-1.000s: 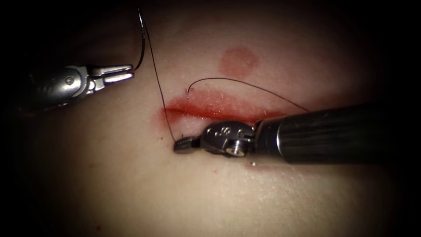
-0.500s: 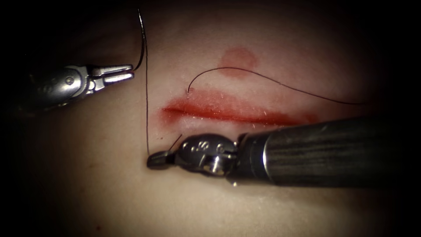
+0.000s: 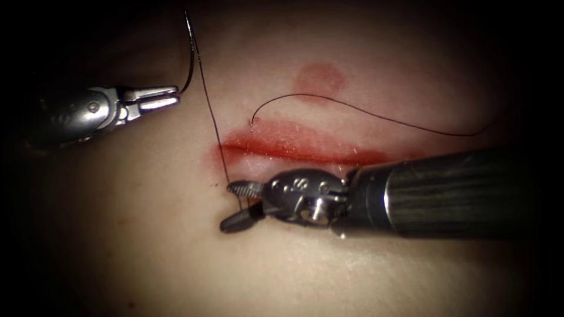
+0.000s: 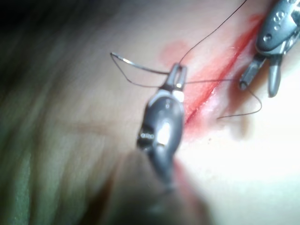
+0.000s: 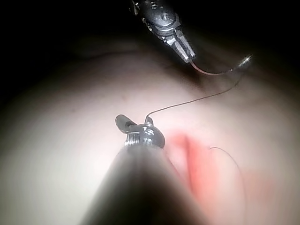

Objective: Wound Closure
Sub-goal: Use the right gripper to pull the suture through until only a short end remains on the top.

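1. Steel-grey left tool (image 3: 170, 98): we see its jaws clamped on the thin curved needle (image 3: 191, 56) near one end, clear of the pale tissue (image 3: 176, 246).
2. Right tool (image 3: 238, 205): jaws apart, empty, around the dark thread (image 3: 211, 111) below the red cut (image 3: 305, 149).

The left end effector (image 4: 177, 77) clamps the curved needle (image 4: 136, 70) clear of the tissue (image 4: 93, 122). Thread (image 4: 211, 80) runs across the red cut (image 4: 220, 75) to the right end effector (image 4: 260, 82), whose jaws stand apart.
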Controlling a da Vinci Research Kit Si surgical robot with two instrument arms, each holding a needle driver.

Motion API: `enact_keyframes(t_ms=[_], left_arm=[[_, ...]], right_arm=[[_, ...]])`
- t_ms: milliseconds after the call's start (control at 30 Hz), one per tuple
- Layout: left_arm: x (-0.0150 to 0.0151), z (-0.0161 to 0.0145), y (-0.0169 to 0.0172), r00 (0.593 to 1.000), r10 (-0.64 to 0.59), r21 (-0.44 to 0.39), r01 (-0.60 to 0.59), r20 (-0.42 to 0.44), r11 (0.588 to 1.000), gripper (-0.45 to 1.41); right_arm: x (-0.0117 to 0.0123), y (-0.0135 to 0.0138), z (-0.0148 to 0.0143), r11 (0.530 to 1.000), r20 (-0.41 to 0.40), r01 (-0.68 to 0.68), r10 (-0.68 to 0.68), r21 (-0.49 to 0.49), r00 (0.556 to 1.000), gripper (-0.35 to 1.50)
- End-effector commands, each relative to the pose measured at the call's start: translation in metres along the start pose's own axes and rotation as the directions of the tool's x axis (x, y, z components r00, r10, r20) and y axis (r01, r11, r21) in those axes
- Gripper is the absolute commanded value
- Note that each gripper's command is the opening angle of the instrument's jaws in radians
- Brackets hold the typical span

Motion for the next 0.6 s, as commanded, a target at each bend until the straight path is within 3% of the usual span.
enact_keyframes(t_ms=[33,267,600], left_arm=[[-0.0007,0.0006,0.0000,1.000,0.000,-0.001,0.000,-0.001,1.000,-0.35],[-0.0008,0.0006,0.0000,1.000,0.000,-0.001,0.000,-0.001,1.000,-0.35],[-0.0009,0.0006,-0.0001,1.000,0.001,-0.001,-0.001,-0.001,1.000,-0.35]], right_arm=[[-0.0016,0.0014,-0.0010,1.000,0.003,-0.007,0.007,-0.020,1.000,1.47],[-0.0041,0.0037,-0.0061,0.997,-0.022,0.040,-0.041,-0.071,0.999,1.48],[-0.0079,0.0042,-0.0058,0.991,-0.047,0.131,-0.131,0.003,0.990,1.48]])
